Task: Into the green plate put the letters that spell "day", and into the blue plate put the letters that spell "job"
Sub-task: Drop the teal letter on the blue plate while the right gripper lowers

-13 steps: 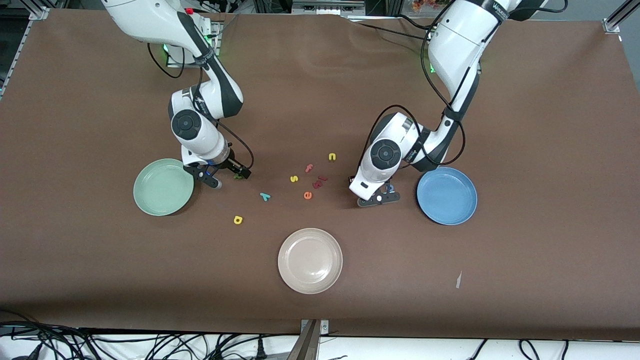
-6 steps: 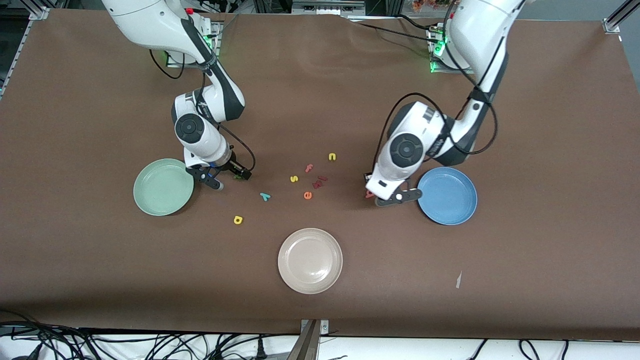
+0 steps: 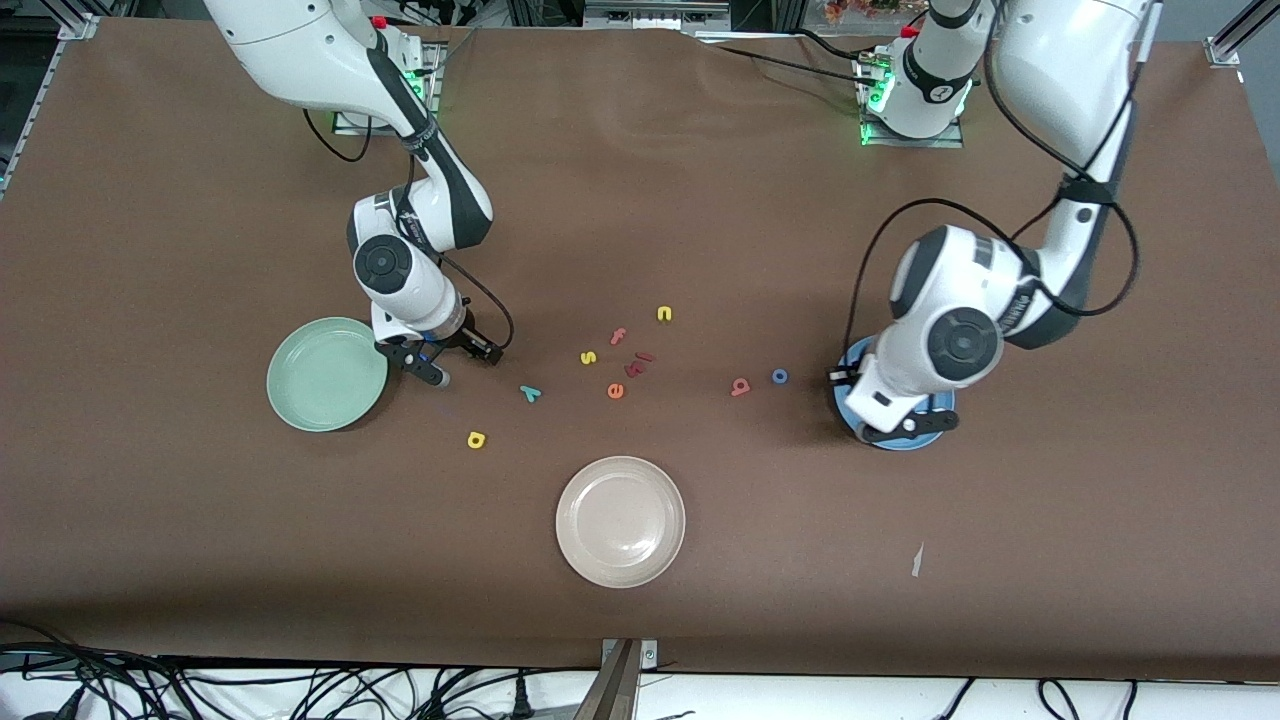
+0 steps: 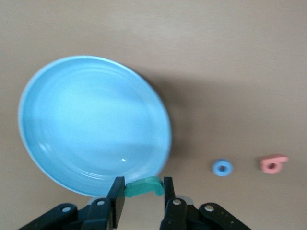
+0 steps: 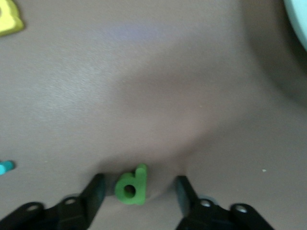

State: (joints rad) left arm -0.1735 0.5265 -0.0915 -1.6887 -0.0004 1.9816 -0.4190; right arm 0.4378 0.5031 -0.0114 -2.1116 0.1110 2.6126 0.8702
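Note:
My left gripper (image 4: 142, 192) is shut on the teal "j" (image 4: 142, 186) and hangs over the rim of the blue plate (image 4: 91, 124), as the front view also shows for the left gripper (image 3: 905, 428). The blue "o" (image 3: 780, 376) and pink "b" (image 3: 740, 387) lie on the table beside that plate. My right gripper (image 5: 139, 191) is down at the table next to the green plate (image 3: 327, 374). It is open, with the green "d" (image 5: 132, 187) between its fingers and a gap on each side. The teal "y" (image 3: 530, 393) and yellow "a" (image 3: 476, 439) lie nearer the front camera.
A cream-white plate (image 3: 620, 521) sits near the table's front edge. Mid-table lie a yellow "s" (image 3: 588, 357), a yellow "n" (image 3: 664, 314), a pink "f" (image 3: 618, 336), an orange "e" (image 3: 616, 391) and dark red letters (image 3: 640, 362).
The left arm has swung from beside the "o" and "b" to over the blue plate, carrying the "j". The right gripper's fingers have narrowed around the "d".

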